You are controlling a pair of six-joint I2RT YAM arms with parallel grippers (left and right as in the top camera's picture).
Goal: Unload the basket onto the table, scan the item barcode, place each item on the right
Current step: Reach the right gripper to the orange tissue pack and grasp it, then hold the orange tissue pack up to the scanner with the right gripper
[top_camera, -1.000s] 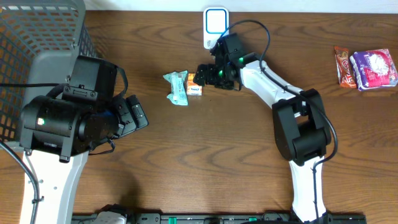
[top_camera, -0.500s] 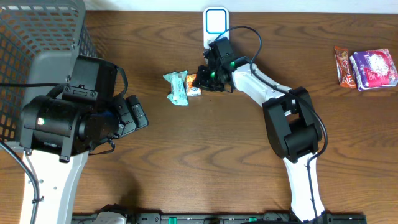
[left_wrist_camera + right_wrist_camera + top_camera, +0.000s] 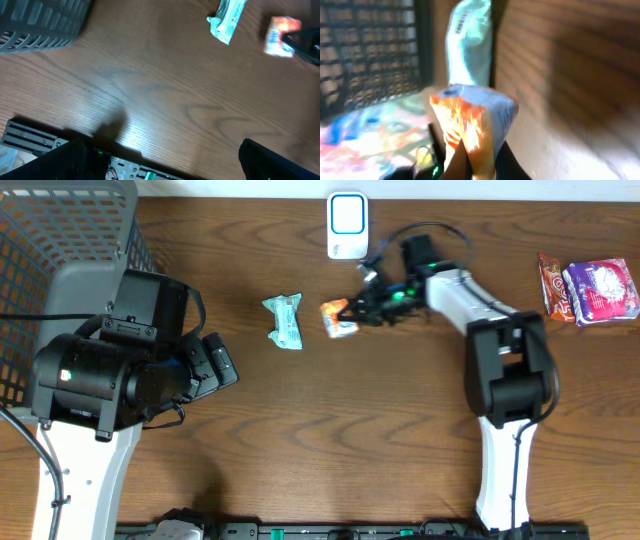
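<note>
Overhead view of a wooden tabletop [image 3: 330, 430] w/ two robot arms: the right tool [image 3: 350, 311] is pressed together on one end of a small orange, white & blue packet [image 3: 338, 319]. The packet sits just right of a teal packet [image 3: 284, 320], not touching it, & in front of the white scanner [image 3: 347, 225] at the far edge. The left tool [image 3: 216, 361] hangs spread wide w/ nothing in it beside a grey mesh basket [image 3: 50, 240]; a purple snack pack [image 3: 600, 290] & red snack bar [image 3: 553, 285] lie side by side at far right.
</note>
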